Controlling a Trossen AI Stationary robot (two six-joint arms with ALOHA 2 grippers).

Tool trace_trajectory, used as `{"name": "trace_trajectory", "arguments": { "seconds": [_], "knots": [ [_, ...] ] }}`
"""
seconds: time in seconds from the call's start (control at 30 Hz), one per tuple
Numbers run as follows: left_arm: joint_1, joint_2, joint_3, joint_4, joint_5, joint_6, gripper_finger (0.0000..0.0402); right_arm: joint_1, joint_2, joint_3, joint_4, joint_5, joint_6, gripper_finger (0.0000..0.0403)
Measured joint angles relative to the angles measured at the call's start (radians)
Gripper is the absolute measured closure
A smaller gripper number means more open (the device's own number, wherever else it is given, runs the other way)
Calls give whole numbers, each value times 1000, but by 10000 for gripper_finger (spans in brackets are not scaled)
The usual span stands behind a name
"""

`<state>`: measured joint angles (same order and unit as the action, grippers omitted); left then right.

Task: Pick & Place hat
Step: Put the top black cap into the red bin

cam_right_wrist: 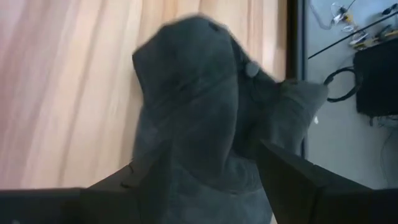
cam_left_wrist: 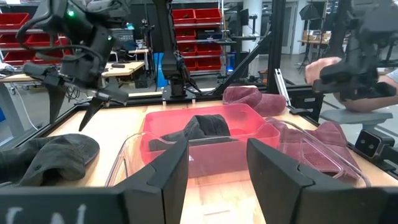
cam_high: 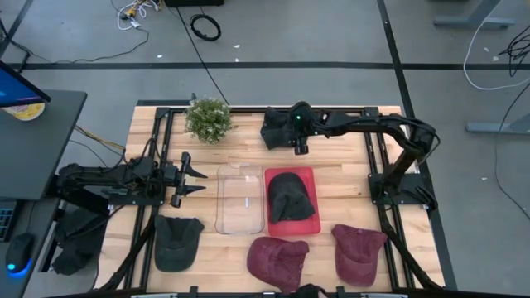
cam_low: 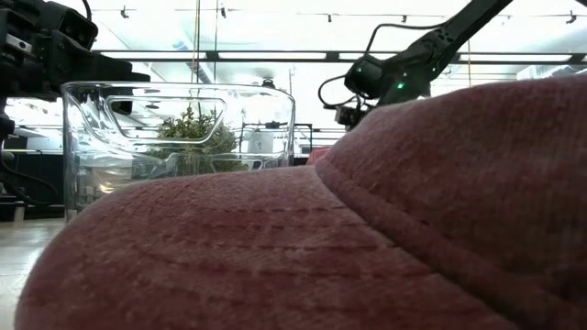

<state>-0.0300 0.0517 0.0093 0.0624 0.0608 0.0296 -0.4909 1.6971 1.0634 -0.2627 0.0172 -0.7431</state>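
Hats are lying scattered over the wooden worktop, and one dark grey hat at the far edge is sitting directly beneath the right hand. Starting at the left, the left arm is stretching in low from the left side, its left hand hovering just left of the clear plastic bin with its fingers spread and gripping nothing. On the near-left, a dark green hat is lying flat on the wood. Behind the left hand, at the far edge, a small potted plant is standing upright. The clear bin is sitting at the middle with nothing visible inside it, and touching its right side is a red bin holding a black hat. Near the front edge, a maroon hat is lying in front of the two bins, and a second maroon hat is lying to its right. At the far middle, the right arm is reaching in from the right, and the right hand is pointing down with its fingers spread on either side of the dark grey hat's crown without pinching it.
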Motion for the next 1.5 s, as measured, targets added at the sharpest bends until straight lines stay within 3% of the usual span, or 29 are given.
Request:
{"name": "trace_trajectory", "arguments": {
  "seconds": [0.53, 0.67, 0.83, 1.07, 1.2, 1.5],
  "knots": [
    [0, 0, 0, 0, 0, 0, 234, -74, 173, 46, 29, -63, -29, 191],
    [0, 0, 0, 0, 0, 0, 234, -75, 194, 66, 22, -61, -27, 244],
    [0, 0, 0, 1, 0, 0, 234, -75, 187, 80, -7, -15, -67, 380],
    [0, 0, 0, 0, 0, 0, 234, -44, 179, 89, -16, 101, -51, 398],
    [0, 0, 0, 0, 0, 0, 234, -22, 136, 89, -8, 134, 33, 400],
    [0, 0, 0, 0, 0, 0, 234, 49, -37, 90, -119, 370, 439, 402]
  ]
}}
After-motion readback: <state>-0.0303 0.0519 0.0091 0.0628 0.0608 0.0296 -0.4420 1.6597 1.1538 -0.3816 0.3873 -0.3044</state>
